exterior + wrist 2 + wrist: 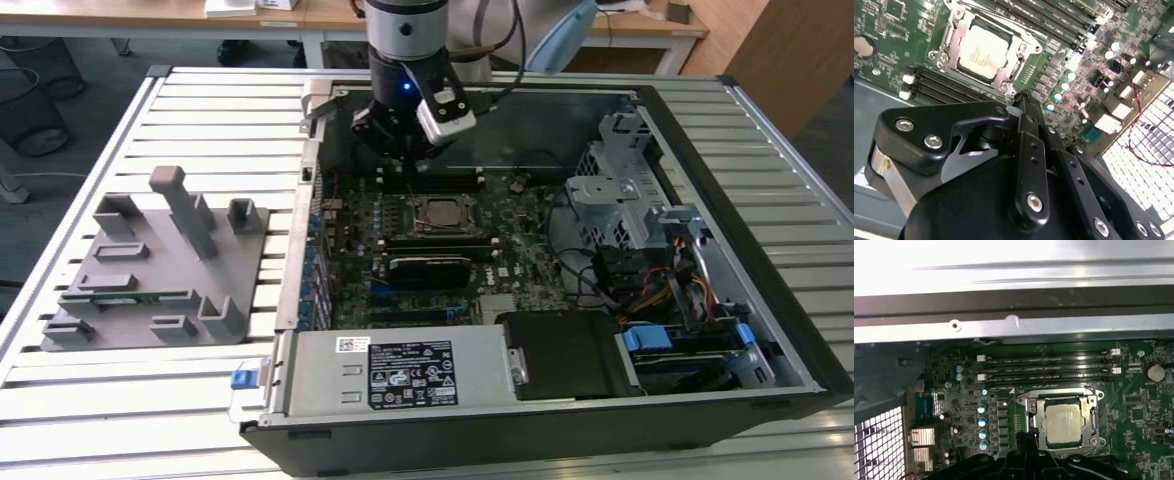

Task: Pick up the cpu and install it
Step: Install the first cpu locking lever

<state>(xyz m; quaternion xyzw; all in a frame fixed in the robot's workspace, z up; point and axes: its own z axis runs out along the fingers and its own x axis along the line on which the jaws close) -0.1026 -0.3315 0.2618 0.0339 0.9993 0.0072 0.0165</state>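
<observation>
A slatted metal bench (200, 90) carries an open black computer case (747, 200) lying on its side, its green motherboard (521, 250) facing up. At the case's six o'clock edge in the exterior view sits a grey power supply box (394, 375), with a black block (567, 350) beside it. At nine o'clock of the case, well apart on the bench, rests a grey moulded fixture tray (147, 265) with upright posts.

The robot arm (400, 40) reaches down into the case near its twelve o'clock wall, above the black memory slots (1046, 367).

The cpu (439, 213) lies flat in its socket at the middle of the motherboard, metal top upward. It is near-square, so no long axis stands out; its edges run parallel to the silver socket frame (1029, 417) around it. Its top is smooth, pale silver-grey, as seen in both wrist views (983, 51) (1064, 422).

The black pincer (1024, 102) hangs just above the board, beside the socket and apart from the cpu, its fingers closed together on nothing. Its lower linkage hides part of the board.
</observation>
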